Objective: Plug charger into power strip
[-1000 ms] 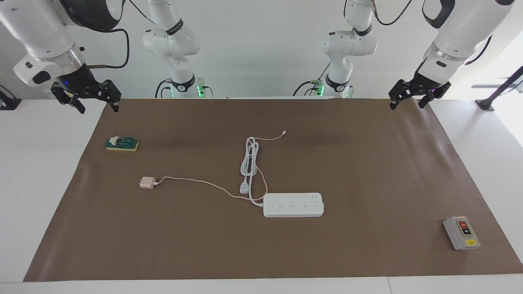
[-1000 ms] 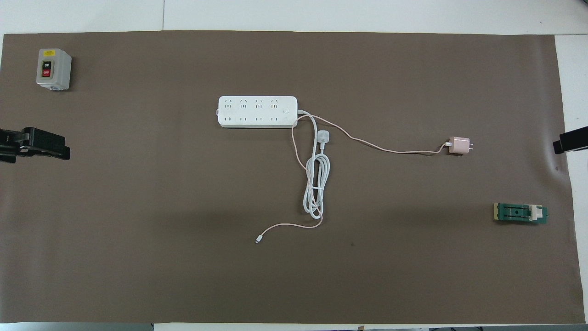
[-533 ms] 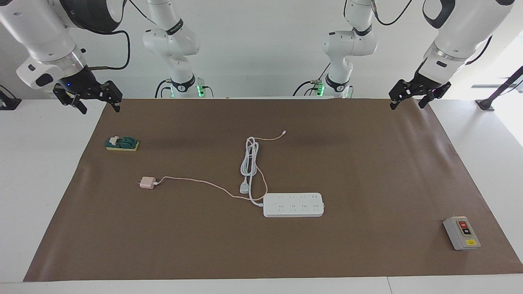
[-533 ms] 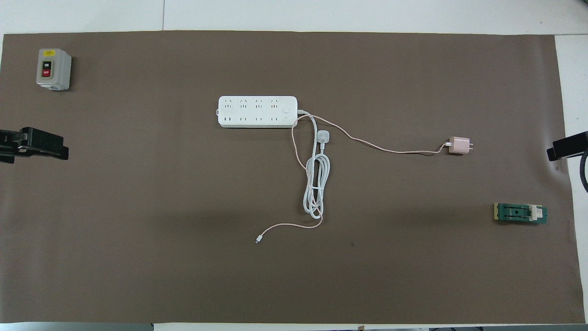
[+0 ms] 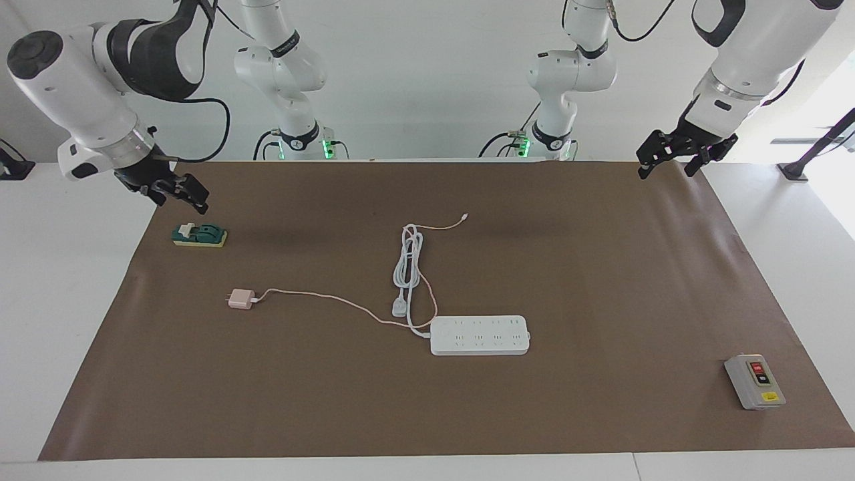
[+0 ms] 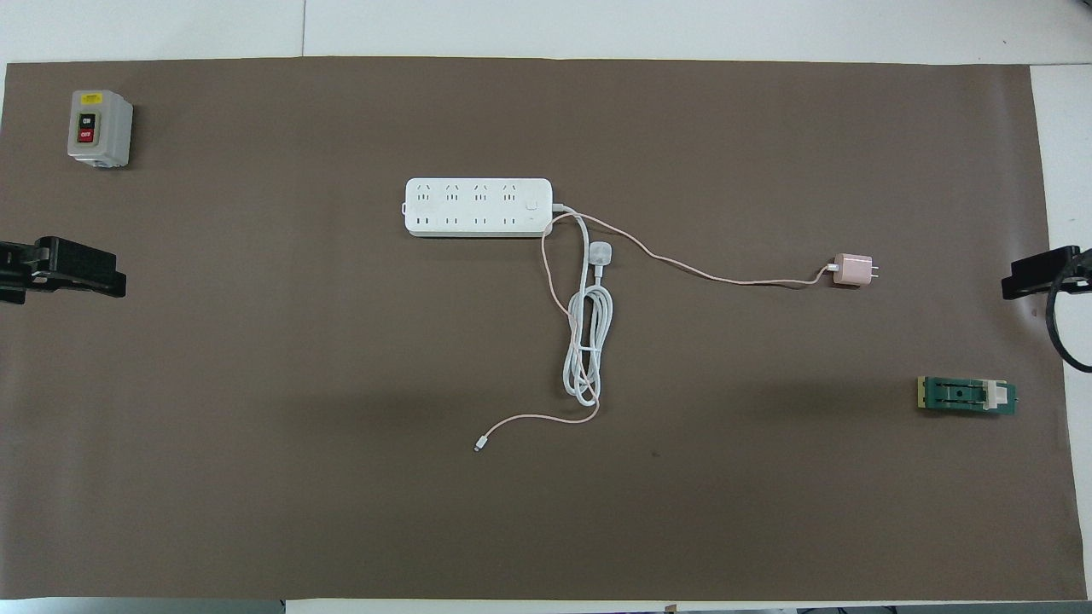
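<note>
Judging the task as only starting: approaching stage, nothing grasped, nothing plugged in.

Hanging the right end effector low over the worktop edge at the right arm's end, just beside a green switch block; keeping it released. Keeping the left end effector waiting over the middle of the edge at the left arm's end, released and carrying nothing.

Finding the charger lying on its side toward the right arm's end, a little nearer to the robots than the power strip and well apart from it, prongs pointing away from the strip. Following its thin pink cable across to the strip's end, where it is crossing the coiled white cord and passing the white plug.

Expecting the next move to call for bringing the right end effector down onto the charger body, gripping across the sides while leaving the prongs free, then turning them downward over a socket and watching for the cable dragging on the cord.

Looking for writing: making out a red and a black button plus a yellow label on the grey box, but reading nothing; seeing no brand on strip or charger.
</note>
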`<state>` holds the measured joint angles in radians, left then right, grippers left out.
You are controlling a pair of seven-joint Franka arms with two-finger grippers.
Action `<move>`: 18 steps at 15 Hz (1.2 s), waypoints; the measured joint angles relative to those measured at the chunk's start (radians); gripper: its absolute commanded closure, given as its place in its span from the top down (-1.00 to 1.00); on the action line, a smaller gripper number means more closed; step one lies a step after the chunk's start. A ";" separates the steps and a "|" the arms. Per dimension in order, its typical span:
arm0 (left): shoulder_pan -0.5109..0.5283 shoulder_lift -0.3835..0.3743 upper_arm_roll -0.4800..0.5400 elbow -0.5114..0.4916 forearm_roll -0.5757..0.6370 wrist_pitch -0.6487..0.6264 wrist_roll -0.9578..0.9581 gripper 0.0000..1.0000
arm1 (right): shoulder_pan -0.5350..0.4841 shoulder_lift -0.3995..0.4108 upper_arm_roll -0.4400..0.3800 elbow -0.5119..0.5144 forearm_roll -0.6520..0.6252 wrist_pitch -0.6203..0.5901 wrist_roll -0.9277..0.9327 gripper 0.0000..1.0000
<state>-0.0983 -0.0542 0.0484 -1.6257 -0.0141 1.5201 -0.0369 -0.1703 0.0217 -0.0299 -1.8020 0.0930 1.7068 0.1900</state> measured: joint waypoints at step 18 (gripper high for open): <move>0.054 0.027 0.009 0.094 -0.025 -0.008 0.013 1.00 | -0.151 0.368 -0.003 -0.089 0.670 0.235 0.631 1.00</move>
<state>-0.0447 -0.0272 0.0578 -1.5319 -0.0390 1.5119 -0.0235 -0.3213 0.3902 -0.0333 -1.8909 0.7628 1.9414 0.8209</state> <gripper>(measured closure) 0.000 0.000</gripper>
